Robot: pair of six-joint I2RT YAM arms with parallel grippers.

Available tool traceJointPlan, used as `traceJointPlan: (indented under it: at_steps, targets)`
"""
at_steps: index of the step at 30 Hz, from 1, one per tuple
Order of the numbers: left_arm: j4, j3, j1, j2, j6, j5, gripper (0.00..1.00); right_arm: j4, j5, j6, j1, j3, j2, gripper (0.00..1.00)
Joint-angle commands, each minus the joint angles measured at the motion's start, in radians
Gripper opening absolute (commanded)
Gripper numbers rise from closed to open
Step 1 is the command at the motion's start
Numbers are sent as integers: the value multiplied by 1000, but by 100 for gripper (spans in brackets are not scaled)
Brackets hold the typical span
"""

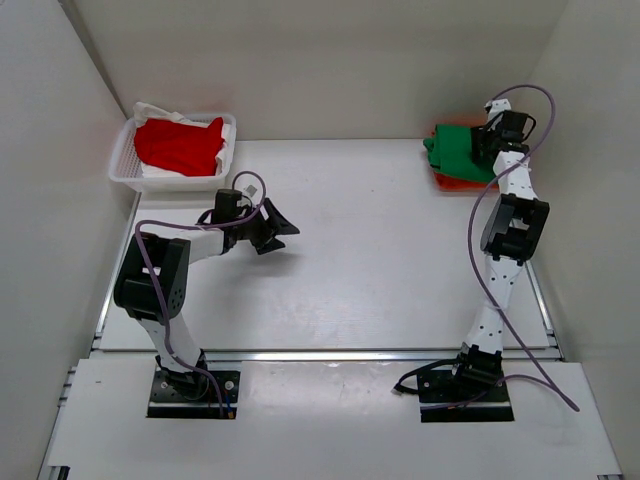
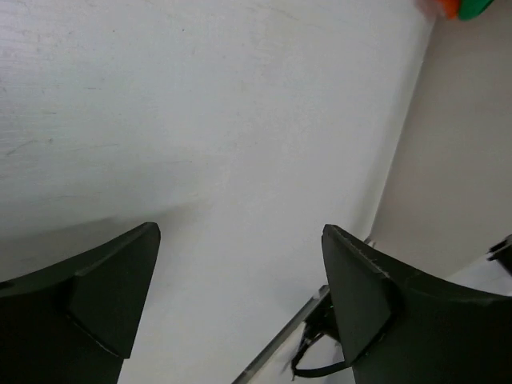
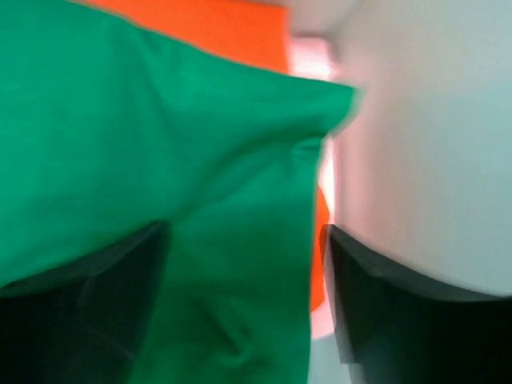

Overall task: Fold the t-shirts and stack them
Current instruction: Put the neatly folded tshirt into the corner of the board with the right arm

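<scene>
A green t-shirt (image 1: 458,150) lies folded on top of an orange t-shirt (image 1: 455,183) at the back right of the table. My right gripper (image 1: 490,140) is at the green shirt's right edge. In the right wrist view its jaws stand apart, open (image 3: 244,240), with green cloth (image 3: 160,144) lying between and under them and orange cloth (image 3: 232,32) showing beyond. A red t-shirt (image 1: 180,145) lies crumpled in the white basket (image 1: 120,170) at the back left. My left gripper (image 1: 275,228) hovers open (image 2: 240,232) over bare table, holding nothing.
White walls close in the table on the left, back and right. A metal rail (image 1: 330,354) runs along the table's near edge in front of the arm bases. The green and orange pile (image 2: 460,8) shows as a small corner in the left wrist view.
</scene>
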Motion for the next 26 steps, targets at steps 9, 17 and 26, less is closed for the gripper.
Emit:
traceJointPlan:
  at_steps: [9,17,26]
  targets:
    - [-544,179,24,-59,386,-180,99,261,389,129,128,-561,-543,99]
    - [-684,55,-48,-304,510,-289,99,-3,366,264,278,-1036,-953,99]
    - [-744,-112,-34,-659,598,-299,99,-298,232,399,409,-1513,-1415,99]
